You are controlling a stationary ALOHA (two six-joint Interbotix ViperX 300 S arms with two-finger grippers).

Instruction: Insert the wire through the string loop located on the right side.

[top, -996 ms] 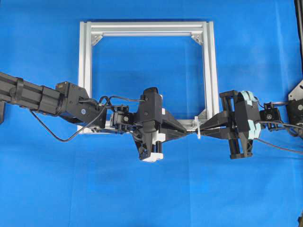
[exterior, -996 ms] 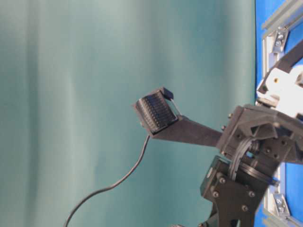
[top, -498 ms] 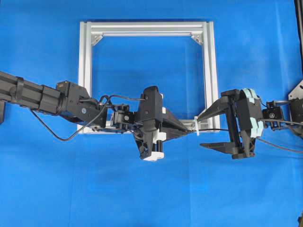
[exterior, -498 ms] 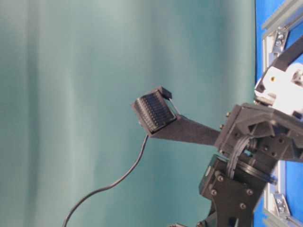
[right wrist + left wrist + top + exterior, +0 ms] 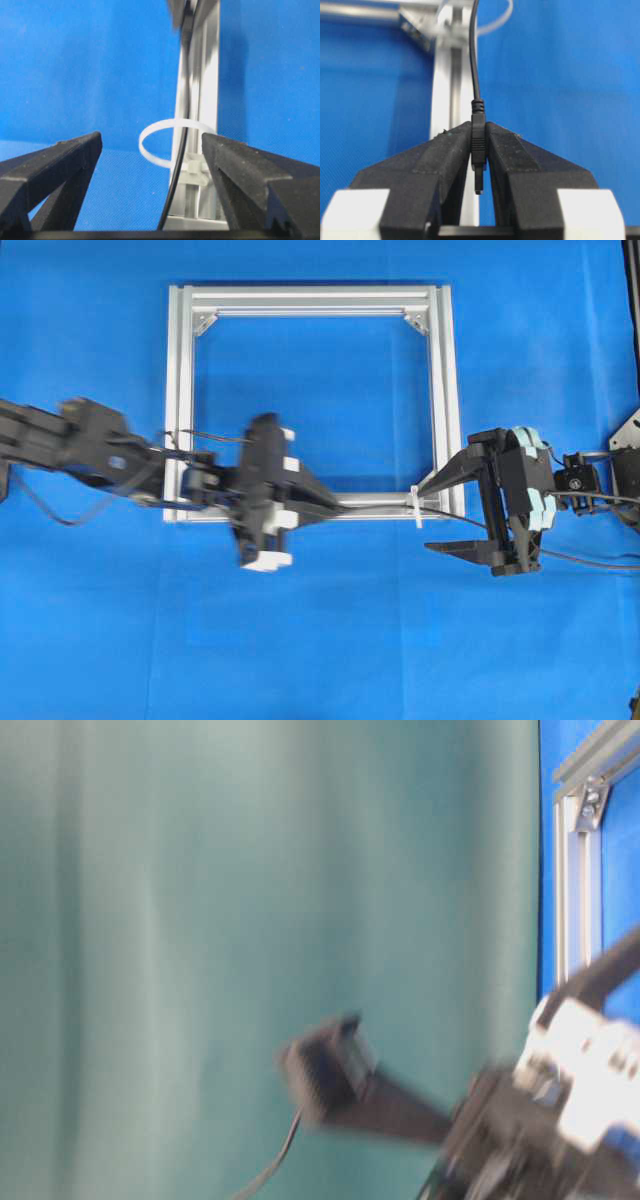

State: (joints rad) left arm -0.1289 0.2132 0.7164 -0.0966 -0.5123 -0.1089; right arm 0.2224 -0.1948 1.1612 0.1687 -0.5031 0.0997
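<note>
You had the left end effector (image 5: pixel 479 165) clamped on the wire's (image 5: pixel 472 55) plug, the wire running through the string loop (image 5: pixel 172 142), while the right end effector (image 5: pixel 150 170) gaped wide around it, likely releasing to let the wire slide.

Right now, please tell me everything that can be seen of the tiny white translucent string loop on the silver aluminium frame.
The tiny white translucent string loop is a thin, smooth, plastic-looking band forming an open oval ring. It is fixed by a small pale clasp to the silver aluminium frame, near its lower right corner in the overhead view. The thin black wire passes through it. The open right gripper flanks it without touching.
</note>
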